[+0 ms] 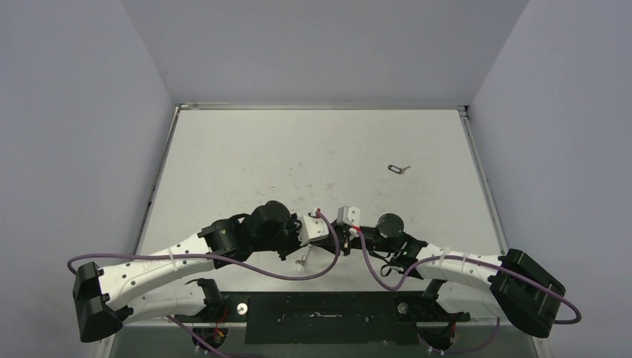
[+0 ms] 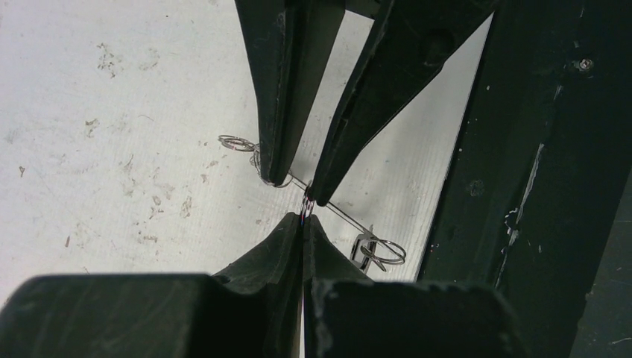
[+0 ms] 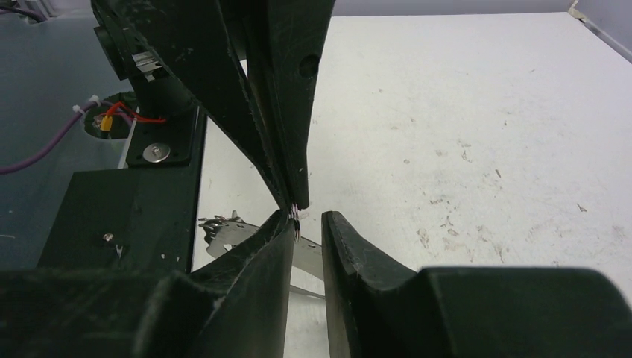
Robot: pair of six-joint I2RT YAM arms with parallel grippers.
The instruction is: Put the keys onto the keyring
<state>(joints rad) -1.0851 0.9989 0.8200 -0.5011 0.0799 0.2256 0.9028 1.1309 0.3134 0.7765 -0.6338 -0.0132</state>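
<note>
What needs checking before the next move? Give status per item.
1. Left gripper shut on the keyring: ok, pinched at its fingertips.
2. Right gripper holding the keyring: not ok, jaws apart beside the wire.
3. Keys in hand: not ok, lying on the table, far from both grippers.
4. Keyring opened for threading: cannot tell.
5. Tiny rings out of the pinch: cannot tell, one may sit at the left fingertips.

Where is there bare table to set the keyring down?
Free: the far half of the table, left of the keys, and the left side. Crowded: near centre, where left gripper and right gripper meet at the keyring.
</note>
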